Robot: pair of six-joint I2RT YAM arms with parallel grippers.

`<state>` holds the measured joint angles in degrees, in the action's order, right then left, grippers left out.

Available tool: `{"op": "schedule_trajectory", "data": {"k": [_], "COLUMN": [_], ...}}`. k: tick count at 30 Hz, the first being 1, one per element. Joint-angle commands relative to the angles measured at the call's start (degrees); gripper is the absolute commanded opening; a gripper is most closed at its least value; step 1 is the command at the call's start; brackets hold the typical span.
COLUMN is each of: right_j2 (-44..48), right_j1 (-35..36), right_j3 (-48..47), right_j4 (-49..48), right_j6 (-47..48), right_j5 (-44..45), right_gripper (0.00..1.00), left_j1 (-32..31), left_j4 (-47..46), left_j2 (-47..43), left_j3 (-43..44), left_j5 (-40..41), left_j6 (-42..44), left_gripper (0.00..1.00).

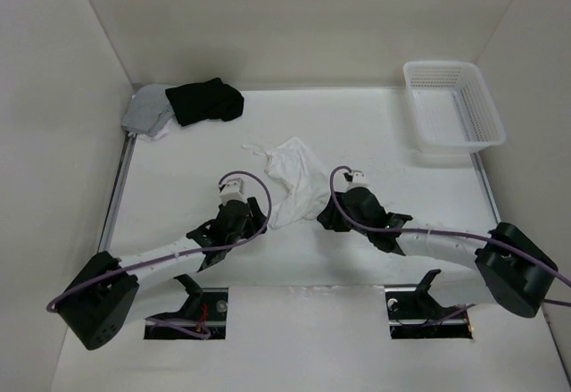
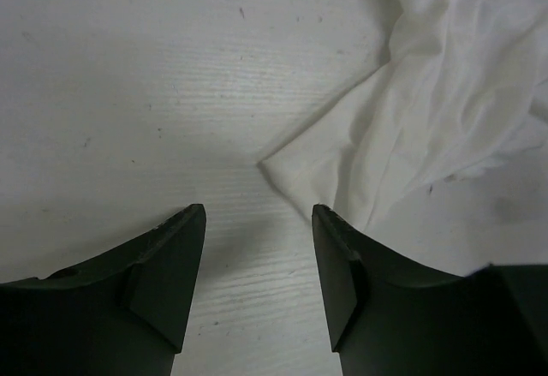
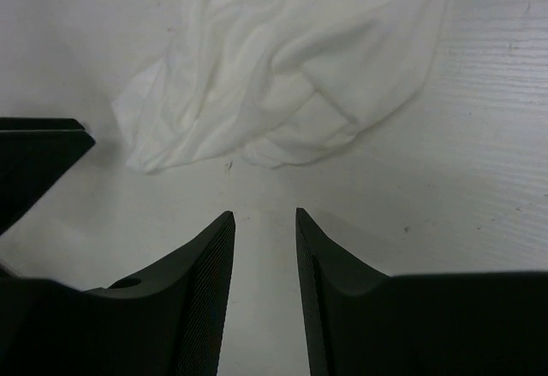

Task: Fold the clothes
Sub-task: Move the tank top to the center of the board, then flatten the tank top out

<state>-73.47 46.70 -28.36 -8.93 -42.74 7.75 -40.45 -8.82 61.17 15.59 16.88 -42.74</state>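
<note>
Left end effector (image 2: 257,213): the jaws are about half open and closing, and nothing is gripped; only bare tabletop (image 2: 128,93) is seen in the gap.
Left end effector, position: it is lowered close to the tabletop, at the near left edge of the white camisole (image 2: 428,110). A corner of the cloth lies just ahead of the right finger (image 2: 338,265) (contact cannot be told).
Right end effector (image 3: 264,215): the jaws are parted by a narrow gap only, and nothing is held between them.
Right end effector, position: it is pointed at the near right edge of the camisole (image 3: 282,68); a little bare surface is seen between the fingertips and the cloth.
Camisole (image 1: 294,187): it is found crumpled near the middle of the tabletop (image 1: 178,169), between the left end effector (image 1: 252,218) and the right end effector (image 1: 328,216). It is not folded flat; many wrinkles are seen.
Straps (image 1: 254,149): the thin straps are seen at the far left end of the garment, lying on the tabletop.
Basket (image 1: 446,155): a white plastic basket is placed at the far right corner, well apart from the camisole.
Black garment (image 1: 205,100): it is bunched at the far left corner.
Grey garment (image 1: 147,111): it is touching the black one on its left side (partly covered by it).
</note>
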Motion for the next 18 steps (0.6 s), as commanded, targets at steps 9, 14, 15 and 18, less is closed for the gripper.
{"op": "schedule_trajectory", "data": {"k": [9, 14, 15, 18], "right_j2": [-4.30, -7.65, -8.26, -10.81], "right_j1": [-1.03, -3.15, -3.24, -3.50], "right_j3": [1.20, -0.82, -1.26, -2.75], "right_j4": [-10.84, -11.29, -11.29, -11.28], "right_j6": [-1.11, -2.61, -2.61, -2.87], "right_j5": [1.92, 3.50, 3.94, 4.56], "right_gripper": [0.42, 0.51, 0.52, 0.48], "left_j1": [-0.55, 0.15, 0.15, 0.50], "left_j4": [-6.91, -9.72, -10.42, -11.31], "left_j2": [11.86, 15.56, 15.56, 13.64], "left_j3": [6.46, 7.17, 6.99, 6.64], "left_j5": [2.63, -1.58, -2.37, -3.87], "left_j6": [4.95, 3.28, 2.84, 1.88], "left_gripper": [0.42, 0.24, 0.21, 0.10]}}
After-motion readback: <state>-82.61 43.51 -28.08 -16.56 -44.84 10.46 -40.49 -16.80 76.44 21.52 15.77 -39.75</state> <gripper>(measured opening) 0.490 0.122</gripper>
